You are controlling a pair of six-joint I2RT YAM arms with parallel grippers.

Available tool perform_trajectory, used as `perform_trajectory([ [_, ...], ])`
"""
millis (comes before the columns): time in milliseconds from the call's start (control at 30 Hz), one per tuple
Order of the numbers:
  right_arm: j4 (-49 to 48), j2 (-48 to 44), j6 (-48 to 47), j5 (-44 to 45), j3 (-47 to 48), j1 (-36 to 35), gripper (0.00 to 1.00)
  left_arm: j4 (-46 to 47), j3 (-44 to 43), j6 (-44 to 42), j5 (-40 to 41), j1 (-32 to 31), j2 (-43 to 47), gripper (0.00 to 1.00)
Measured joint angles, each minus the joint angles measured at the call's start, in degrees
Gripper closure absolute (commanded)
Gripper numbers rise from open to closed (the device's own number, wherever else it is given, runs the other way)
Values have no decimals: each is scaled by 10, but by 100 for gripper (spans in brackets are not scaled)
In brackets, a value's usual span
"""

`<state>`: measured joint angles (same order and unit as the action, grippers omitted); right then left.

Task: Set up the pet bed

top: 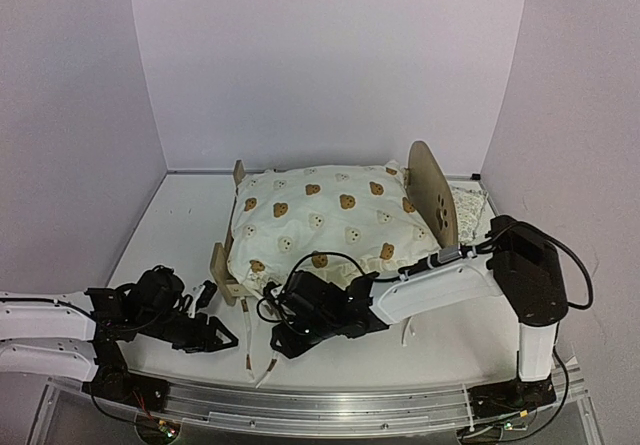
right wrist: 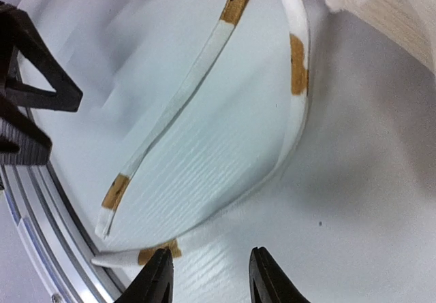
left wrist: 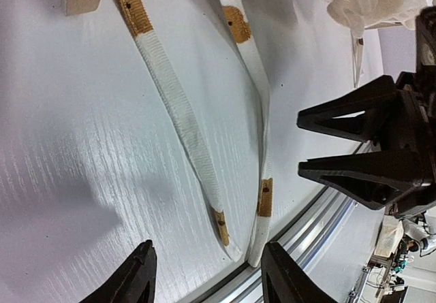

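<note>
The pet bed (top: 432, 190), a light plywood frame with a paw-print headboard on the right, stands mid-table. A cream bear-print quilt (top: 325, 220) covers it and hides the mattress. Two white straps with brown patches (top: 247, 340) trail from the quilt's front toward the near rail. My left gripper (top: 215, 337) is low over the table left of the strap ends, open and empty. In the left wrist view the strap ends (left wrist: 221, 225) lie just ahead of my left gripper (left wrist: 211, 276). My right gripper (top: 280, 340) is open beside them. One of its fingertips (right wrist: 157, 276) is at a strap end (right wrist: 157, 250).
A small green-patterned pillow (top: 468, 205) lies behind the headboard at the back right. The aluminium rail (top: 330, 400) runs along the near edge, right by the strap ends. The two grippers face each other closely, a hand's width apart. White walls enclose the table.
</note>
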<state>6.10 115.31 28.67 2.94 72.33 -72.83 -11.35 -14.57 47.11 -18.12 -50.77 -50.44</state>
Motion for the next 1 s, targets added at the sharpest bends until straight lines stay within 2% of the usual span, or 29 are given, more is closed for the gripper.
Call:
perform_trajectory([
  [200, 6, -45, -1, 7, -49, -22, 65, -2, -19, 14, 21, -44, -42, 48],
  [400, 1, -45, 2, 4, -66, -36, 68, -4, -46, 37, 60, -99, -102, 50],
  [633, -33, -21, 9, 0, -66, -38, 70, 8, -79, 52, 87, -134, -176, 54],
  [1000, -83, -11, 12, 12, -82, -38, 71, -8, -167, 68, 143, -174, -293, 80],
])
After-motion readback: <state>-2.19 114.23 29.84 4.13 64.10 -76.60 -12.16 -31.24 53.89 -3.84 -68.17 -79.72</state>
